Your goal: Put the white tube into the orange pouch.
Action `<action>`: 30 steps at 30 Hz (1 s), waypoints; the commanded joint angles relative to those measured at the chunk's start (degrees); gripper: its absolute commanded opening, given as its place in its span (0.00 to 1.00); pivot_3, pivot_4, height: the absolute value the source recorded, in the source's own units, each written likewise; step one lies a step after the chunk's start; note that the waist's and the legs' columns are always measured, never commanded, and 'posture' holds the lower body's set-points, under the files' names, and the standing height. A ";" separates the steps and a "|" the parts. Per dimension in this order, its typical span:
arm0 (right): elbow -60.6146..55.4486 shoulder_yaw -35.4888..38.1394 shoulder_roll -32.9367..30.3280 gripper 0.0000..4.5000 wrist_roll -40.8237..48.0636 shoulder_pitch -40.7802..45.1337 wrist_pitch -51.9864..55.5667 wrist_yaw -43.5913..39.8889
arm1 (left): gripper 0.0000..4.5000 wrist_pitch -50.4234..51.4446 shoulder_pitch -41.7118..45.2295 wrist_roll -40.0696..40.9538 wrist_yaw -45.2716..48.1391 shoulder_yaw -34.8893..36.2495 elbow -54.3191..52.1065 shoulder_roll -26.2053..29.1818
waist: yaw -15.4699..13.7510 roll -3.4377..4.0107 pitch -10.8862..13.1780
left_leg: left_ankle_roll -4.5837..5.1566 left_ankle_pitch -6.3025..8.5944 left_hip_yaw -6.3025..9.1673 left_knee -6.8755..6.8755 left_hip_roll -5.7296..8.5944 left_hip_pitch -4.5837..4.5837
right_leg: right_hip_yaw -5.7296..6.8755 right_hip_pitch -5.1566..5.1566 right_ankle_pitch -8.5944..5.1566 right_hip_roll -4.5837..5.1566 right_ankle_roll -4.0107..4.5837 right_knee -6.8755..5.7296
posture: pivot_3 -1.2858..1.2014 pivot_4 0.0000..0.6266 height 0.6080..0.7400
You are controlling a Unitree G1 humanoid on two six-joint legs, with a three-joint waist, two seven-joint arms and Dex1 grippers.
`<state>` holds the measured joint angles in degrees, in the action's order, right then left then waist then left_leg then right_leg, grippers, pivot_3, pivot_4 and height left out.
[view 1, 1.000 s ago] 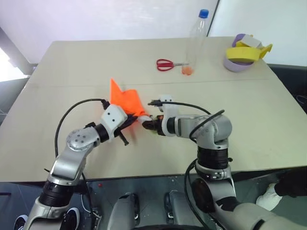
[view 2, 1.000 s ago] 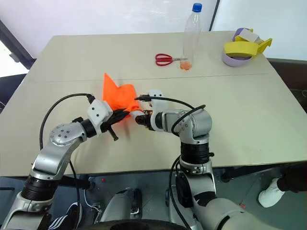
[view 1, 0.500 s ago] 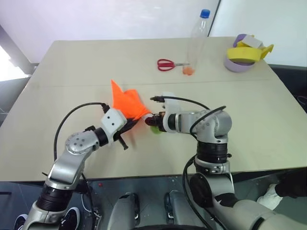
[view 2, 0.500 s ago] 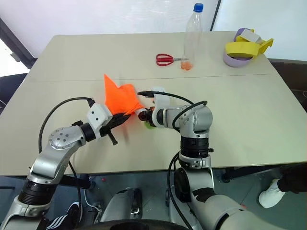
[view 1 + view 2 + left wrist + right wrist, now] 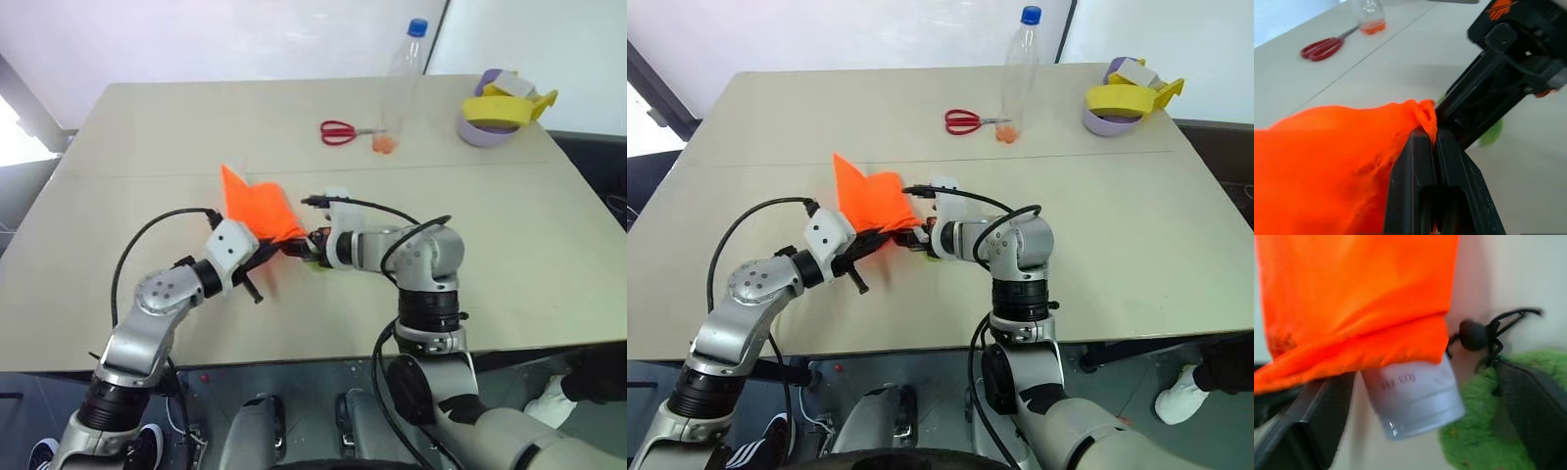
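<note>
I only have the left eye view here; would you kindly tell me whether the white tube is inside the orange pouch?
Observer: Partly. In the right wrist view the white tube sits in the mouth of the orange pouch, with its printed end sticking out.
Operator: Thank you. Is the right gripper clamping it?
Observer: No. The right gripper has its jaws open, one on either side of the tube.
Operator: And what holds the pouch?
Observer: In the left wrist view the left gripper has its jaws shut on the pouch's bunched edge.
</note>
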<state>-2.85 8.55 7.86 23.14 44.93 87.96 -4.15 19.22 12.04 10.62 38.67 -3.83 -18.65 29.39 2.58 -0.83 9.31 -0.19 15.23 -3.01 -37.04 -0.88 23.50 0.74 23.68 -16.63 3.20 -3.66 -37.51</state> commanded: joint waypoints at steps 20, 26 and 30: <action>-19.17 -14.47 -25.46 0.99 7.59 -9.29 -19.40 -25.98 | 0.00 -8.46 -4.99 -0.66 0.44 1.65 1.61 0.62 | -0.16 0.07 0.04 | 0.00 0.01 0.00 0.14 0.01 0.12 | 0.00 0.04 -0.01 0.05 0.01 0.33 | 0.52 0.24 1.00; -22.39 -18.27 -31.96 0.99 5.40 -15.99 -36.87 -34.99 | 0.00 -12.70 -7.15 0.76 2.18 3.29 3.32 1.37 | -0.04 0.07 0.05 | 0.01 0.01 -0.01 0.20 0.01 0.21 | 0.00 0.16 0.00 0.04 0.00 0.35 | 0.52 0.24 1.00; -23.22 -23.41 -35.05 0.99 1.28 -18.04 -44.24 -38.51 | 0.00 -14.17 -6.78 0.38 2.21 3.23 4.71 1.01 | -0.25 0.07 0.05 | 0.01 0.01 0.01 0.13 0.01 0.20 | 0.03 0.17 0.00 0.04 0.00 0.21 | 0.52 0.24 1.00</action>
<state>-24.54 -13.62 -26.51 25.87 27.41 46.81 -41.35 6.61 4.99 10.70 40.90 -1.32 -13.46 30.48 2.34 -0.76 9.36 -0.18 15.24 -2.99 -36.98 -0.87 23.69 0.77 23.80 -16.63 3.24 -3.66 -37.29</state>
